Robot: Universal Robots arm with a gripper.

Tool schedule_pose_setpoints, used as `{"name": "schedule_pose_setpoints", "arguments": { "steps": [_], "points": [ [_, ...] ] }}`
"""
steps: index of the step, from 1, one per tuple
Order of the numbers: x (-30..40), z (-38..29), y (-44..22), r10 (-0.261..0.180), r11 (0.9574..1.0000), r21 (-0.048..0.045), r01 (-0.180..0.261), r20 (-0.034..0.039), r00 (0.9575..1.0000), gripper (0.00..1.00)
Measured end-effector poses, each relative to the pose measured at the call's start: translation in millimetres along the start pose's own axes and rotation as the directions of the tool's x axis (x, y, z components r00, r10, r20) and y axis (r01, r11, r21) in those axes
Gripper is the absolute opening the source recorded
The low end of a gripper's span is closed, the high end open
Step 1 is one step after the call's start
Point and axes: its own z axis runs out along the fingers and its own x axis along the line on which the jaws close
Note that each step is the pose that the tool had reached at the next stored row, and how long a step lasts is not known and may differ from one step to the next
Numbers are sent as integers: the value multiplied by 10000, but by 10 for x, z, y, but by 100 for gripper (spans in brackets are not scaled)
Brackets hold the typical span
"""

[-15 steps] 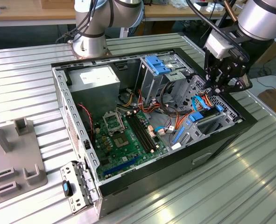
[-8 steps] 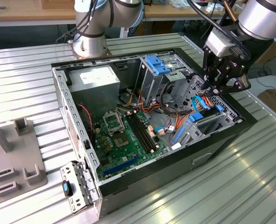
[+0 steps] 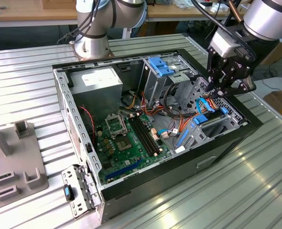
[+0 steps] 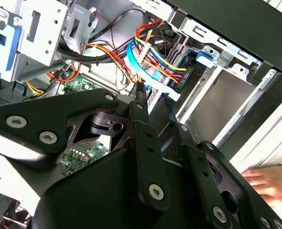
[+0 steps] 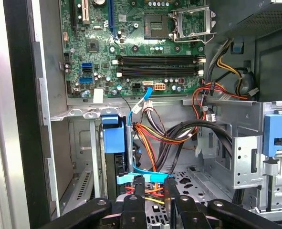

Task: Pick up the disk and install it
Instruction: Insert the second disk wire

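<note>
Disk [image 5: 113, 157]: black slab mostly sunk in the case's drive bay [image 5: 90, 162], blue end tab showing; my view of its lower end is blocked by my gripper [image 5: 153, 183]. A hand [image 4: 272, 183] beside the case is cut off by the second wrist view's edge.

bright light shines from above. the metal table [image 3: 255, 191] gleams with white glare. inside the computer case [image 3: 226, 138] it is darker. close black parts look blurry.
</note>
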Motion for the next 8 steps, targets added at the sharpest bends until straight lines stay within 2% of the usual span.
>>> {"name": "schedule_pose_setpoints", "arguments": {
  "steps": [8],
  "points": [
    [-17,2,0,-1,10000,0,1,-2,10000,30]
  ]
}}
